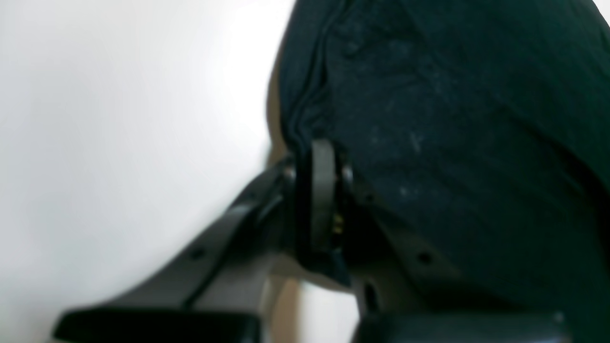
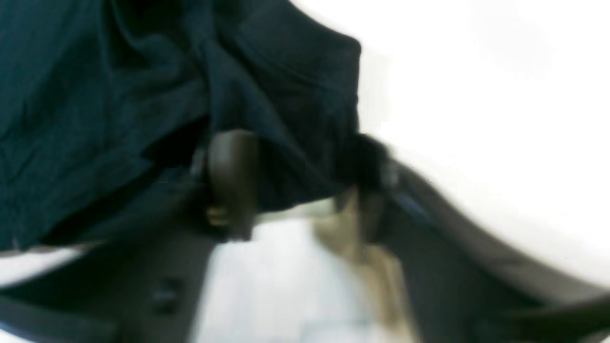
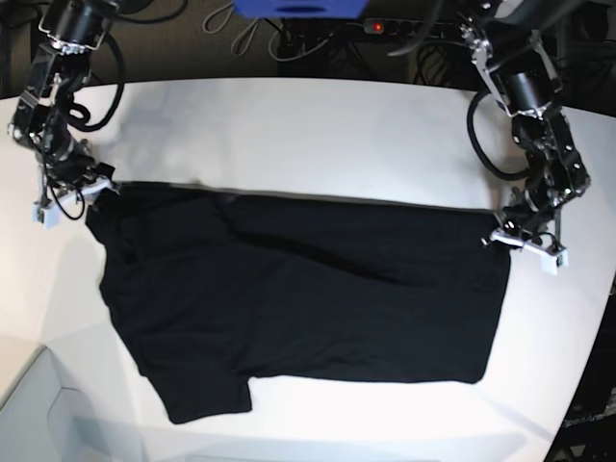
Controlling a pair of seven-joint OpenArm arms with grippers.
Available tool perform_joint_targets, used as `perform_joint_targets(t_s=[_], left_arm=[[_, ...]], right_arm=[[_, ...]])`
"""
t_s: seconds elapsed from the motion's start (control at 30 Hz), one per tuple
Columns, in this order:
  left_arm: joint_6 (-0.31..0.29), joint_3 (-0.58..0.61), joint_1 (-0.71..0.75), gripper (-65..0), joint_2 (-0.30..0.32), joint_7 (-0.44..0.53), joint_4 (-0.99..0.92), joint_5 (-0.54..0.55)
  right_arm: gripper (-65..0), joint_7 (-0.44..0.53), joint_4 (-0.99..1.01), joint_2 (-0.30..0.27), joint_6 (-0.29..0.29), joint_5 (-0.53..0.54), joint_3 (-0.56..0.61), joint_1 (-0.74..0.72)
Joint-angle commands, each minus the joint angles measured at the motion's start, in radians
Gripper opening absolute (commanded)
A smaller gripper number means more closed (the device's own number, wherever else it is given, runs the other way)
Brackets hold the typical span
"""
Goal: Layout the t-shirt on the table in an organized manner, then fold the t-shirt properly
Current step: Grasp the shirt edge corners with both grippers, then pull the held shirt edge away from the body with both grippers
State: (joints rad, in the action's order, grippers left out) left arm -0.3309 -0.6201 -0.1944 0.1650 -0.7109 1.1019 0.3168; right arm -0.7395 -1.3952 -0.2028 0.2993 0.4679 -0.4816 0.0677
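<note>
The black t-shirt (image 3: 308, 298) lies spread on the white table (image 3: 308, 135), its long upper edge stretched nearly straight between both arms. On the right of the base view, my left gripper (image 3: 502, 229) sits at the shirt's far right corner. In the left wrist view my left gripper (image 1: 320, 157) is shut, with the t-shirt (image 1: 452, 143) hem pinched between its jaws. My right gripper (image 3: 96, 188) is at the upper left corner. In the blurred right wrist view my right gripper (image 2: 300, 157) has its jaws apart, with a bunch of t-shirt (image 2: 95, 105) fabric between them.
Cables and a power strip (image 3: 385, 27) run behind the table's far edge. A blue object (image 3: 303, 8) hangs at top centre. The table's curved edge runs down the right side (image 3: 587, 327). A pale grey surface (image 3: 38, 414) lies below the table's front left.
</note>
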Motion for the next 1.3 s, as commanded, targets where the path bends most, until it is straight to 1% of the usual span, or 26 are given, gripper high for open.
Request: perform_joint_targets(t_s=[0.0, 0.07, 0.17, 0.3, 0.37, 0.43, 0.5, 0.6, 0.67, 0.73, 0.87, 0.93, 1.1, 1.2, 1.27], left_arm=[[-0.003, -0.002, 0.002, -64.9, 0.012, 0.001, 0.045, 0.005], [-0.003, -0.002, 0.045, -64.9, 0.012, 0.001, 0.120, 0.005], [-0.003, -0.004, 0.121, -64.9, 0.012, 0.000, 0.257, 0.005], [-0.003, -0.004, 0.201, -64.9, 0.012, 0.000, 0.419, 0.005], [-0.003, -0.004, 0.203, -64.9, 0.012, 0.000, 0.461, 0.005], [-0.001, -0.004, 0.171, -64.9, 0.021, 0.000, 0.462, 0.005], [0.005, -0.001, 0.108, -64.9, 0.037, -0.010, 0.439, 0.002], [0.000, -0.004, 0.000, -64.9, 0.055, -0.146, 0.390, 0.002], [-0.001, -0.005, -0.041, -64.9, 0.074, -0.227, 0.375, 0.003], [-0.001, -0.005, -0.046, -64.9, 0.084, -0.264, 0.375, 0.003], [-0.001, -0.005, -0.041, -64.9, 0.084, -0.263, 0.386, 0.003], [-0.003, -0.005, -0.035, -64.9, 0.084, -0.263, 0.384, 0.003], [-0.003, -0.008, 0.043, -64.9, 0.084, -0.263, 0.395, 0.003], [-0.003, -0.068, 0.094, -64.9, 0.077, -0.263, 0.393, 0.003], [-0.003, -0.114, 0.128, -64.9, 0.064, -0.263, 0.383, 0.003]], right_arm=[[-51.5, -0.016, -0.023, -0.016, 0.005, 0.001, -0.001, -0.001], [-65.0, -0.041, -0.071, -0.017, 0.005, 0.002, -0.007, 0.031], [-64.9, -0.070, -0.192, -0.017, 0.005, 0.002, -0.010, 0.073], [-65.0, -0.071, -0.395, -0.017, 0.005, 0.002, -0.010, 0.129], [-65.0, -0.073, -0.468, -0.017, 0.005, 0.002, -0.010, 0.131], [-65.0, -0.073, -0.508, -0.037, 0.005, 0.002, -0.002, 0.106], [-65.0, -0.117, -0.491, -0.057, 0.005, 0.001, 0.013, 0.042], [-65.0, -0.254, -0.425, -0.088, 0.005, 0.001, 0.022, -0.068], [-65.0, -0.308, -0.416, -0.093, 0.005, 0.001, 0.019, -0.093], [-65.0, -0.318, -0.416, -0.103, 0.005, 0.001, 0.027, -0.093], [-65.0, -0.322, -0.415, -0.111, 0.005, 0.001, 0.028, -0.088], [-65.0, -0.322, -0.415, -0.114, 0.005, 0.001, 0.025, -0.058], [-65.0, -0.315, -0.433, -0.108, 0.005, 0.002, 0.019, 0.024], [-65.0, -0.314, -0.433, -0.100, 0.005, 0.004, 0.019, 0.082], [-65.0, -0.289, -0.433, -0.085, 0.005, 0.004, 0.019, 0.123]])
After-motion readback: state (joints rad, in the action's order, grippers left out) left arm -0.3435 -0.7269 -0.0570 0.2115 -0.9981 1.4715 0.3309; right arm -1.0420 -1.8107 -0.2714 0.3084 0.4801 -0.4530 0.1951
